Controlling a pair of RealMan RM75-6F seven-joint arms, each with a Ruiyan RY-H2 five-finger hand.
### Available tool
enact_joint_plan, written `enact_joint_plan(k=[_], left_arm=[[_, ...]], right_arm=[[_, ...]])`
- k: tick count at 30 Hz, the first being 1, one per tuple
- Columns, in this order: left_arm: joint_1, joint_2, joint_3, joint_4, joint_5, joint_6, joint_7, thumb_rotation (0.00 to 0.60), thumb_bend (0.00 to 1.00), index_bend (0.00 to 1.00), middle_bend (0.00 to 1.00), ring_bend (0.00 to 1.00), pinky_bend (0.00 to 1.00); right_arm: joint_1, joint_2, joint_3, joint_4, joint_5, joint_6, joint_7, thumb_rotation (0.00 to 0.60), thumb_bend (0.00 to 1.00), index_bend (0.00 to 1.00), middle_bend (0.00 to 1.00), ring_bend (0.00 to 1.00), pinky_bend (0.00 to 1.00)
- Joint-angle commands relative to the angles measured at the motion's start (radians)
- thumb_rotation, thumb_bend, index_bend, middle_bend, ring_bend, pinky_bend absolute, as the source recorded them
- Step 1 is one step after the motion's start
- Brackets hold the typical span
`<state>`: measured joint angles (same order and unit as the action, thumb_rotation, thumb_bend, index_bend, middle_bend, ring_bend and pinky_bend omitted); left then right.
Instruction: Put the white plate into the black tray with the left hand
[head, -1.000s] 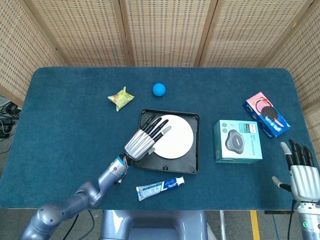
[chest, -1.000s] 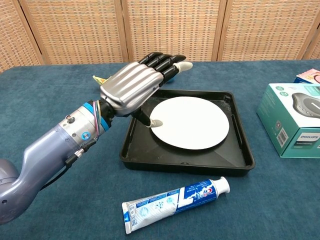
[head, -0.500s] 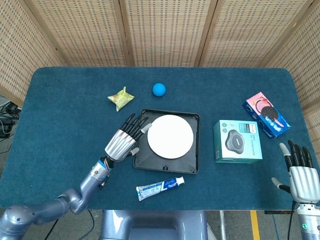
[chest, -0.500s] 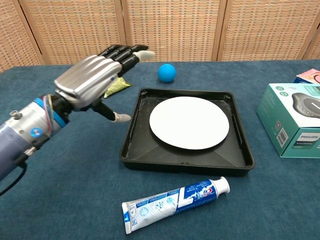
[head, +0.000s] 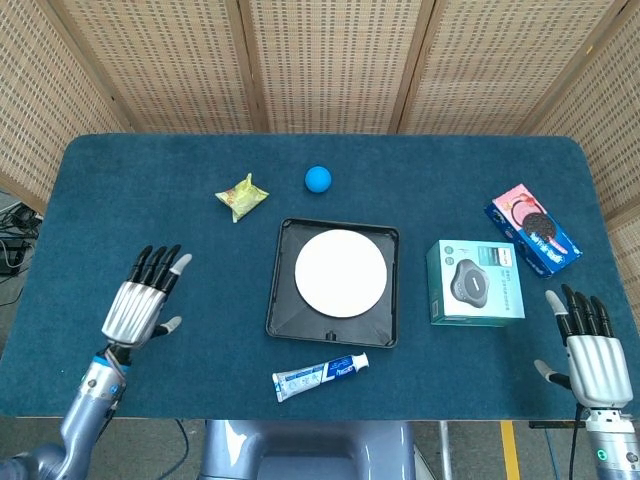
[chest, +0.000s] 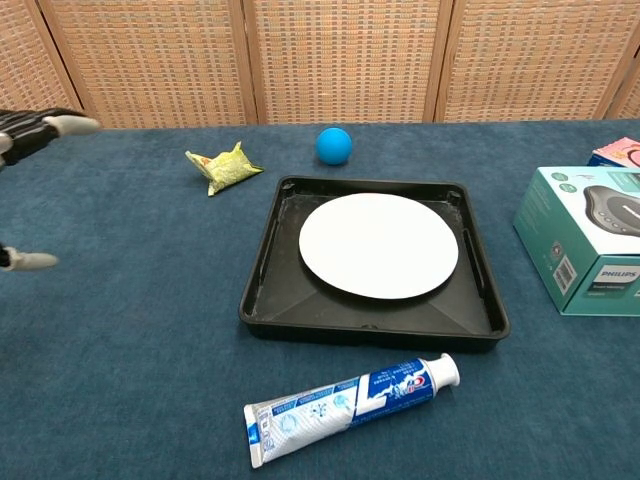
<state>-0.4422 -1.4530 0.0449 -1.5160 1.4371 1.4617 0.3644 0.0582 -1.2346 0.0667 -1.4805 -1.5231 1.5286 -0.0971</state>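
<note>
One second after hovering over the black tray (head: 281, 312), the left robot hand (head: 140, 304) sits well clear at the surface's (head: 120, 200) left edge, fingers spread and empty, the white plate (head: 340, 273) lying flat inside, suggesting the task is complete.

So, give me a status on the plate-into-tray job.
Done, by the look of it: the white plate lies flat inside the black tray. Nothing is in hand; the left hand hovers open at the table's left, apart from the tray, and the right hand is open too. Nothing visible is left.
</note>
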Motion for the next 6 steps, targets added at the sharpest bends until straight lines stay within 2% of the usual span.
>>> enact_joint_plan(k=[1,6], left_arm=[[0.080,0.056,0.044,-0.061,-0.025,0.060,0.026,0.600,0.00,0.00,0.00,0.00,0.00],[0.173,0.107,0.072,-0.061,-0.009,0.143,-0.030,0.600,0.00,0.00,0.00,0.00,0.00]], right_arm=[[0.002,0.000,-0.004,-0.008,-0.007,-0.002,-0.004,0.600,0.15,0.00,0.00,0.00,0.00],[0.004,0.000,-0.016,-0.022,-0.029,-0.001,-0.018,0.600,0.15,0.00,0.00,0.00,0.00]])
